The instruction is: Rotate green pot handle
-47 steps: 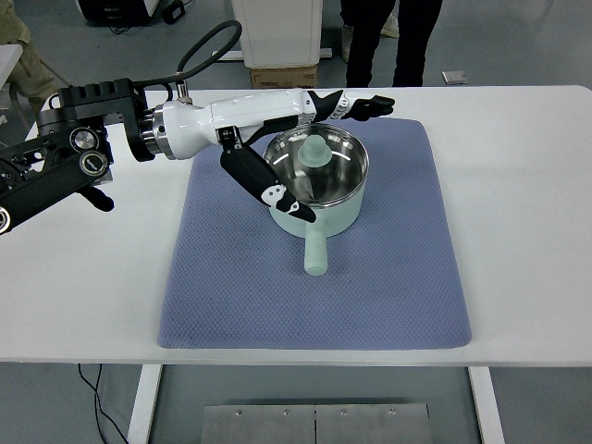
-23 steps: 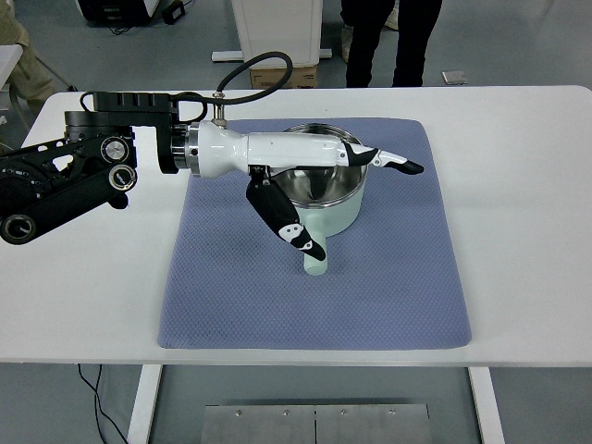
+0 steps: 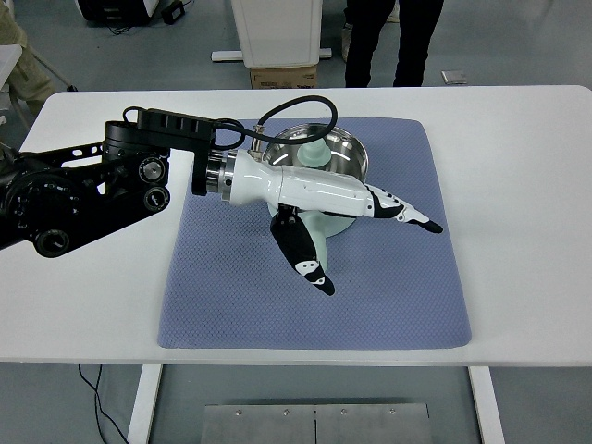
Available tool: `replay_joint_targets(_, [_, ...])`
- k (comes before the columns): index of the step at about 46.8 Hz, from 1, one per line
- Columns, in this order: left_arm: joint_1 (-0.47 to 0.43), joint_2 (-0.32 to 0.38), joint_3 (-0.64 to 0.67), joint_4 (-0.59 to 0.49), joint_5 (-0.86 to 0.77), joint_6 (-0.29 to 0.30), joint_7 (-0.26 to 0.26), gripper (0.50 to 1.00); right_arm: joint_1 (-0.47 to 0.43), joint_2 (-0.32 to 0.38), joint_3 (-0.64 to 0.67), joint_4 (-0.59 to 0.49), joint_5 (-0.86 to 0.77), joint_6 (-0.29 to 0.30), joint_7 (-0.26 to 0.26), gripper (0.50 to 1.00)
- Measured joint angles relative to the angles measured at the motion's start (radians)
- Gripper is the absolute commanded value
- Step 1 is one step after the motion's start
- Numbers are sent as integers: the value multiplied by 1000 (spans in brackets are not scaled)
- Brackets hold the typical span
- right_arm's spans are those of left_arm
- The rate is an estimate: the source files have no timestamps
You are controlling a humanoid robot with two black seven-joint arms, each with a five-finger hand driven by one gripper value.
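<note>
Green pot (image 3: 324, 157) near the back middle of a blue mat (image 3: 231, 296), the mat spread across the white counter (image 3: 527, 185). Steel inside, pale green outside, with a green knobbed piece, probably a lid knob, resting in the bowl. Handle partly hidden behind the left robot hand's thumb; a good part of the pale green visible below the palm, pointing toward the near edge.

Left robot hand stretched out flat and wide above the front of the pot, fingers (image 3: 407, 216) extended to the right, thumb angled down toward the near edge, nothing gripped. Contact with the handle or pot wall impossible to confirm from this angle. Right arm out of sight. Legs of a person (image 3: 393, 37) visible beyond the far edge.

Likely handling: a rigid metal pot, moderately heavy for its size, smooth enamel and fairly slippery under the fingers, yet prone to drag on the textured mat rather than glide. Loose piece inside apt to rattle or shift with a quick turn. Best purchase probably on the handle itself, near its outer end for leverage, by wrapping or by pushing sideways; a push on the round wall more likely to slip off.
</note>
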Motion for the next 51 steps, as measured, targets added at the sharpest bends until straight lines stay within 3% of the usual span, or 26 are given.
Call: replay_joint_targets(51, [-32, -23, 151, 58, 218, 2, 0, 1000, 0, 0, 0, 0, 0, 0, 0, 1000])
